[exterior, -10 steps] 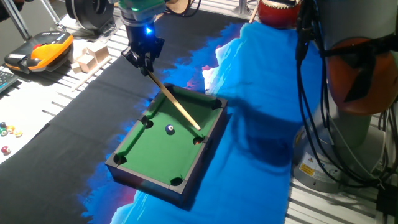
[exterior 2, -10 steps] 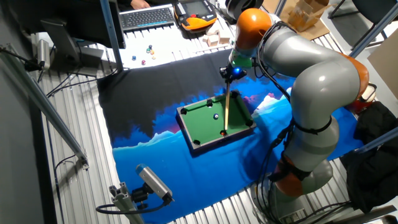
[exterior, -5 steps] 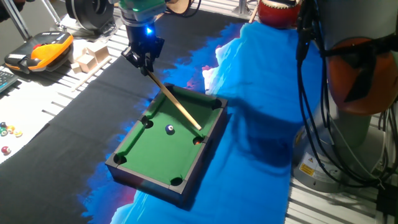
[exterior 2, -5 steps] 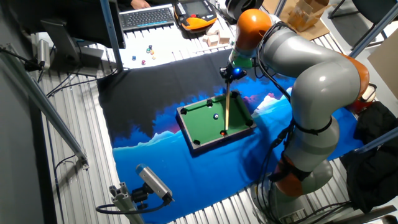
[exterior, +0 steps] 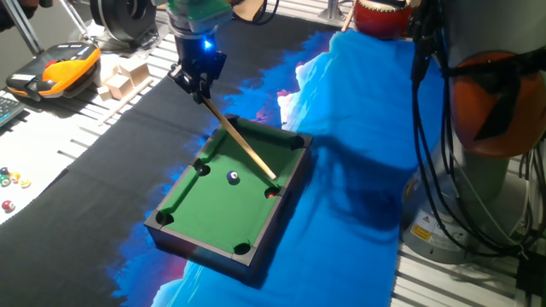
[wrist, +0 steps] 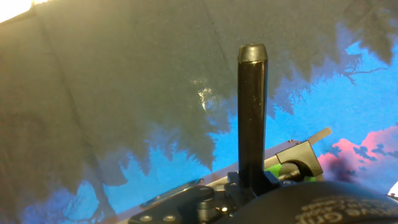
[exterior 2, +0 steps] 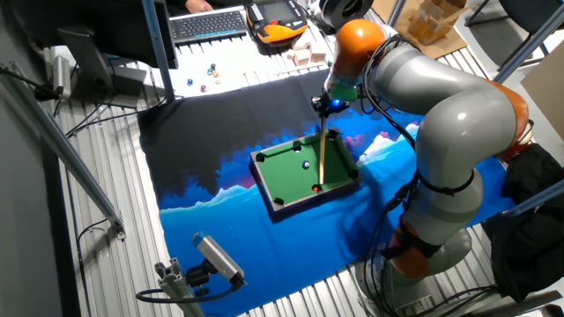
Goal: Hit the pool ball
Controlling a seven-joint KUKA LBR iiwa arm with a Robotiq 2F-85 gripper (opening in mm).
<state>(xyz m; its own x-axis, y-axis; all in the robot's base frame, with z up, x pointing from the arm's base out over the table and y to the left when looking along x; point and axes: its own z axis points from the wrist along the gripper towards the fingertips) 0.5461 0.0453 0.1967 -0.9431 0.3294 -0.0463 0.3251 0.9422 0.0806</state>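
Note:
The pool ball (exterior: 233,177) is a tiny black ball with a white spot. It lies near the middle of the green felt of a miniature pool table (exterior: 183,194), and it also shows in the other fixed view (exterior 2: 306,165). My gripper (exterior: 198,82) hangs above the table's far corner, shut on a thin wooden cue stick (exterior: 241,141). The cue slants down over the felt, and its tip rests near a side pocket, to the right of the ball and apart from it. In the hand view the cue's black butt (wrist: 252,106) stands up from the gripper (wrist: 249,182).
The pool table (exterior 2: 280,169) stands on a black and blue cloth (exterior: 341,102). An orange-red dot (exterior 2: 315,187) sits by the pocket at the cue tip. Wooden blocks (exterior: 124,77), an orange device (exterior: 55,70) and small coloured balls (exterior: 10,179) lie at the left. The robot base (exterior: 478,170) stands at the right.
The arm's elbow has shifted slightly. The gripper, the cue and the pool ball hold their places.

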